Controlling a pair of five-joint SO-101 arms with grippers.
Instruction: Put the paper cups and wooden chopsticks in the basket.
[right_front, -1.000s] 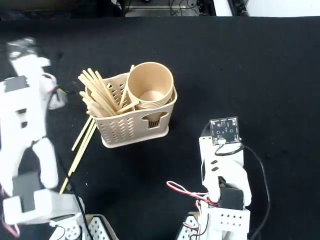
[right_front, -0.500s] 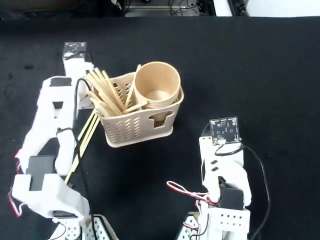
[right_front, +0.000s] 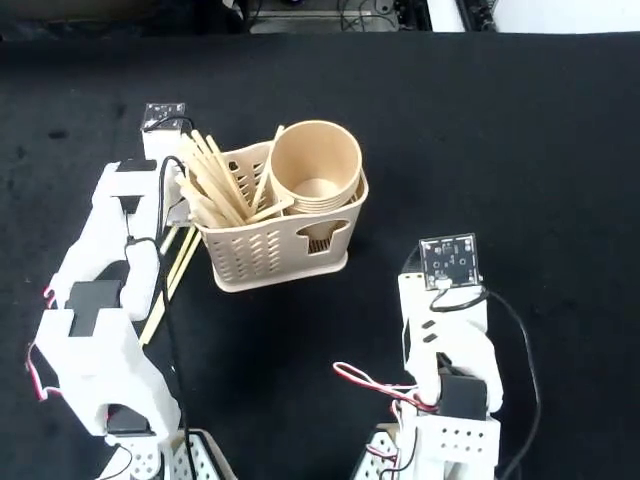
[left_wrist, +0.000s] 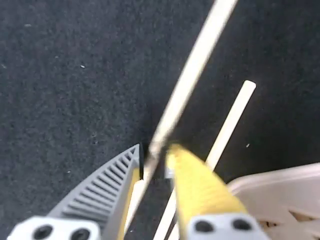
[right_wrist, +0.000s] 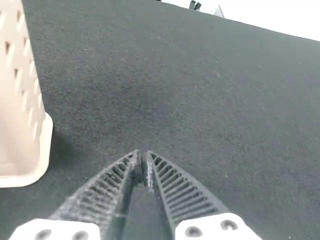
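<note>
High view: over the last second the left arm (right_front: 105, 250) has swung in from far out on the left of the basket (right_front: 275, 250) to stand right against the basket's left side. The basket itself has been nudged a little to the right. The paper cups (right_front: 315, 165) sit stacked in the basket's right half, and a bundle of chopsticks (right_front: 215, 180) leans in its left half. So what is left, by my reading, is the loose chopsticks (right_front: 168, 280) lying on the table just left of the basket. The left arm is stretched forward along that side with its wrist bent down over them. The right arm (right_front: 445, 330) has not moved; it stays folded back, in front of the basket and off to its right, well apart from it.

Left wrist view: the left gripper (left_wrist: 154, 152) has its jaws drawn nearly together on one chopstick (left_wrist: 192, 75), which runs out from between the tips. A second chopstick (left_wrist: 230, 120) lies on the table beside it, close to the basket's corner (left_wrist: 280, 185). The pickup looks under way.

Right wrist view: the right gripper (right_wrist: 142, 161) is closed on nothing, tips touching above the bare table, with the basket's wall (right_wrist: 20, 100) to one side.
</note>
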